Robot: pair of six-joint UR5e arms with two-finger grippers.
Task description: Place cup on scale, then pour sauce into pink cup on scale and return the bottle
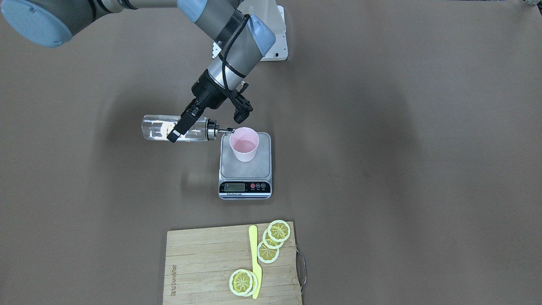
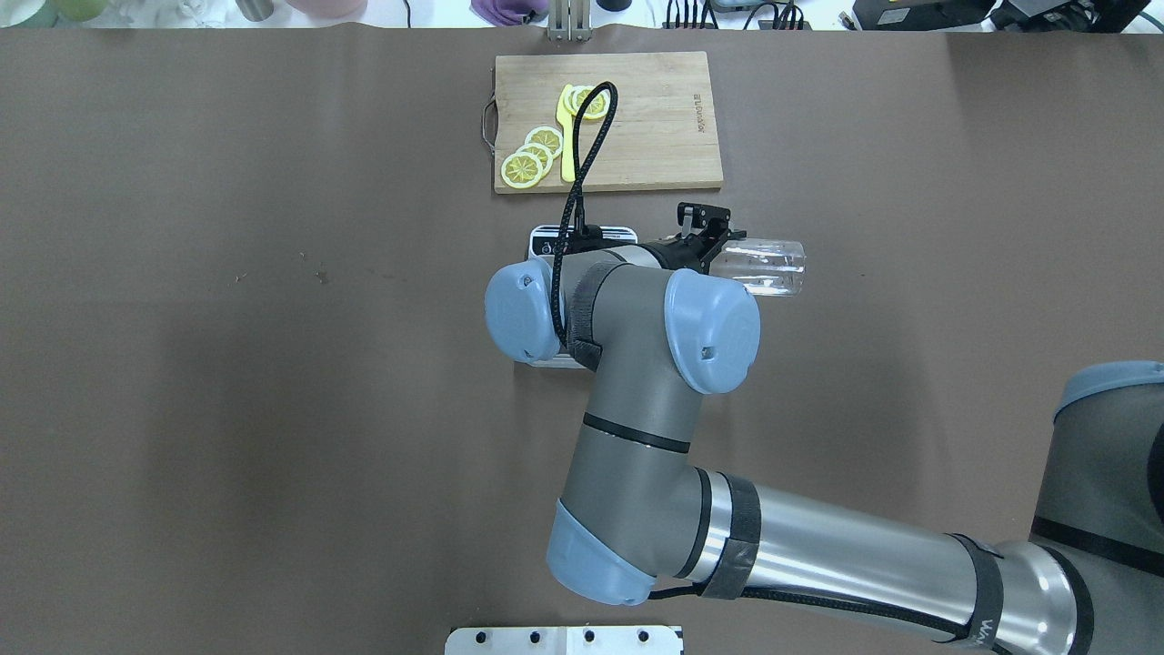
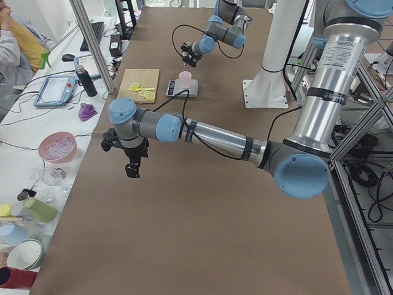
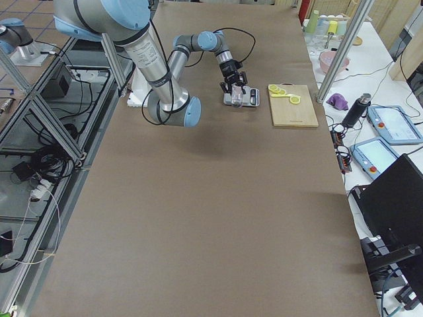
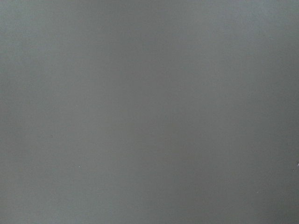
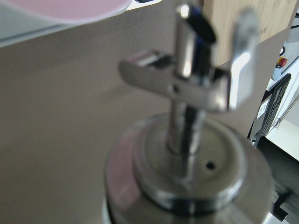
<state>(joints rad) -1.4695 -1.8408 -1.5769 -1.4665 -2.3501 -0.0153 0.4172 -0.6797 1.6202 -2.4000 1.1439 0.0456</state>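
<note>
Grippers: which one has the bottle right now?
The right gripper, clamped round the bottle, which lies level with its spout at the cup. The left gripper hangs far away from it.

The right end effector (image 1: 182,128) and its sideways bottle (image 1: 159,128) blocked the right flank of the scale (image 1: 258,167), with the spout at the rim of the cup (image 1: 244,144). On the scale's left the desk (image 1: 381,161) was open, and a bare strip separated the scale from the cutting board (image 1: 203,262)
</note>
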